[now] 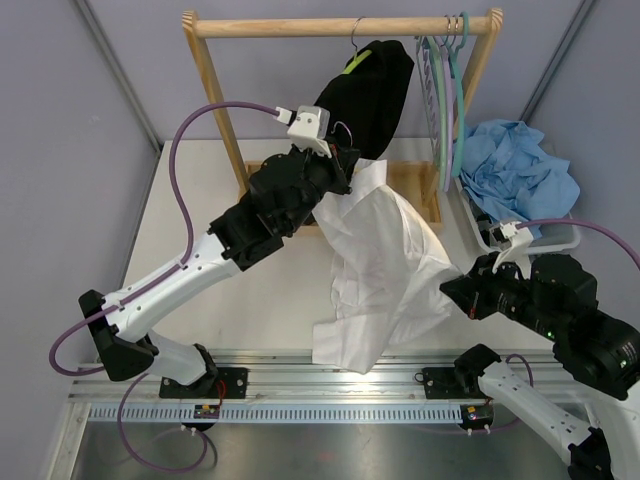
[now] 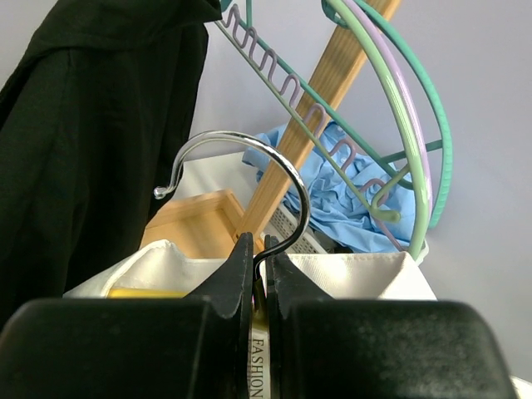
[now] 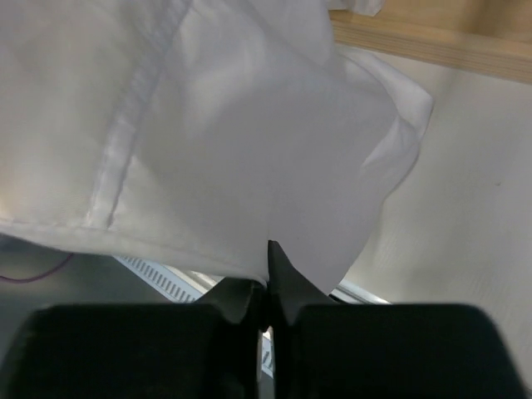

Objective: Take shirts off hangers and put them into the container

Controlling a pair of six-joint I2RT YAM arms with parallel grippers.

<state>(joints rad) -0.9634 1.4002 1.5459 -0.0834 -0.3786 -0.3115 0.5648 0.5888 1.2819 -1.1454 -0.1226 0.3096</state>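
Currently we clamp the left gripper (image 2: 259, 251) on the hanger hook (image 2: 233, 135) so the right gripper (image 3: 264, 278), pinching the white shirt (image 3: 233, 125), can strip it.

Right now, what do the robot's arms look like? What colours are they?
The left arm and right arm each have smooth white links and chunky black joints. A purple cable loops to a small white camera box at each wrist. The left gripper and right gripper have black wedge-shaped fingers.
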